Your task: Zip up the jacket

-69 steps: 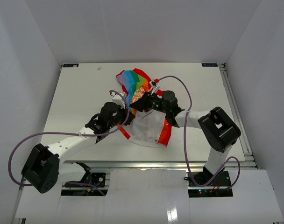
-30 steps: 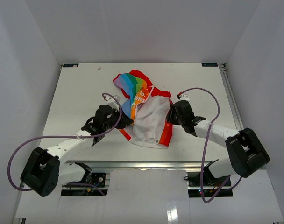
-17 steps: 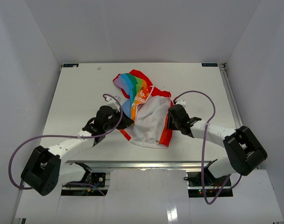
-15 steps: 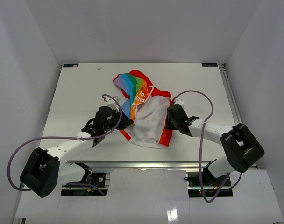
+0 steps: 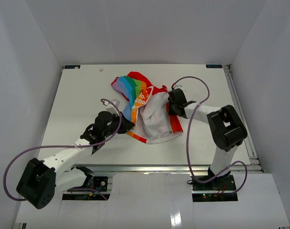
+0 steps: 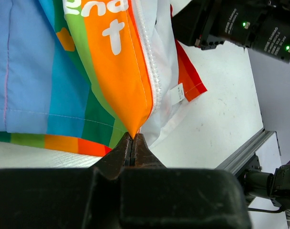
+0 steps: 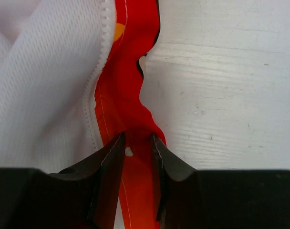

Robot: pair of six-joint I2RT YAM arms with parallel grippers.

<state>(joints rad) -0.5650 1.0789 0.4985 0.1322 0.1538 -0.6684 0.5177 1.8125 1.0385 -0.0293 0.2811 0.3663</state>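
Observation:
The jacket (image 5: pixel 150 114) lies crumpled in the middle of the table, rainbow panel on the left, white lining facing up, red trim along its right edge. My left gripper (image 5: pixel 127 125) is shut on the lower corner of the orange-striped front panel (image 6: pixel 111 71), beside the white zipper teeth (image 6: pixel 152 71); its tips (image 6: pixel 133 136) meet on the fabric point. My right gripper (image 5: pixel 170 107) is at the jacket's right edge. In the right wrist view its jaws (image 7: pixel 138 136) are part open around a bunched fold of the red trim (image 7: pixel 121 95), next to zipper teeth (image 7: pixel 104 38) and white lining (image 7: pixel 40 71).
The white table (image 5: pixel 78 105) has a metal rail along its right side (image 5: pixel 240 109) and front edge (image 5: pixel 159 167). White walls enclose the table. The right arm's wrist (image 6: pixel 240 24) shows in the left wrist view, just beyond the jacket. Purple cables loop over both arms.

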